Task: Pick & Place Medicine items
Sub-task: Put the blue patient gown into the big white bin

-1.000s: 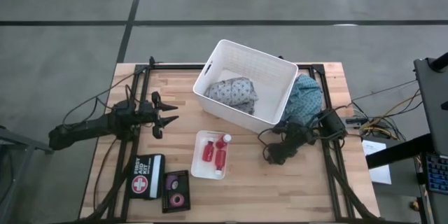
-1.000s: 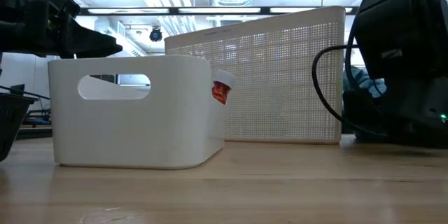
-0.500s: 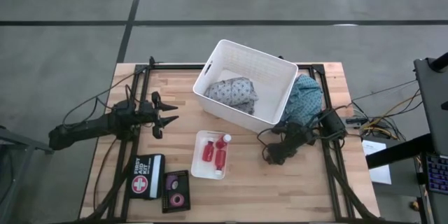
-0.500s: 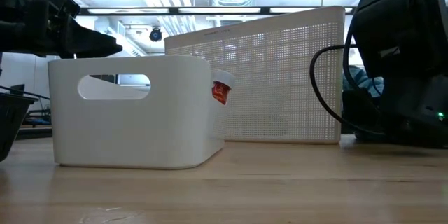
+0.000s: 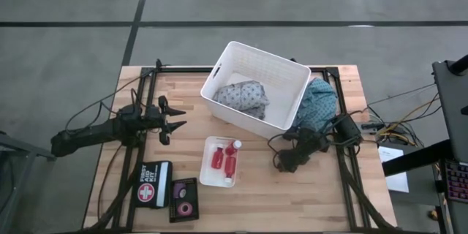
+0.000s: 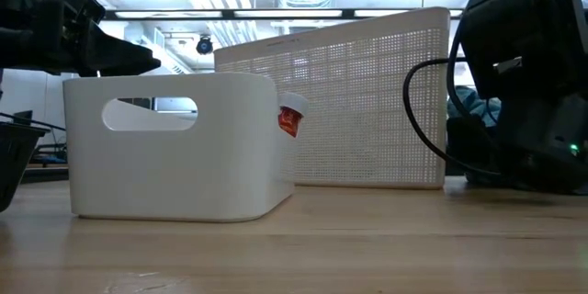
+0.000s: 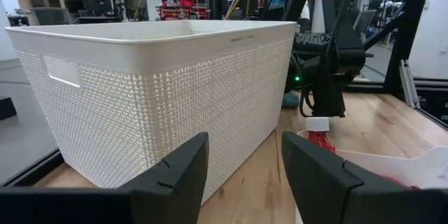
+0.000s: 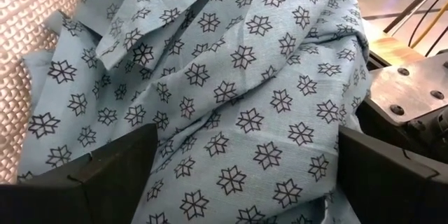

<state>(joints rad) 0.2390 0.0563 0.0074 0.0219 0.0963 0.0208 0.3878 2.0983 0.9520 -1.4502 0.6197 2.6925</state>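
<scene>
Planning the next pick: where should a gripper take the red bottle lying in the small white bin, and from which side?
Probably from straight above, fingers across the red bottle's body near its middle. It lies flat in the small white bin, whose walls block a sideways approach. The open left gripper is nearest.

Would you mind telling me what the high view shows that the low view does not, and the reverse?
Only the high view shows the first-aid box, the dark case of tape rolls, and the open left gripper above bare wood. Only the low view shows the small white bin's handle slot. Both share the large white perforated basket and a white-capped red bottle.
</scene>
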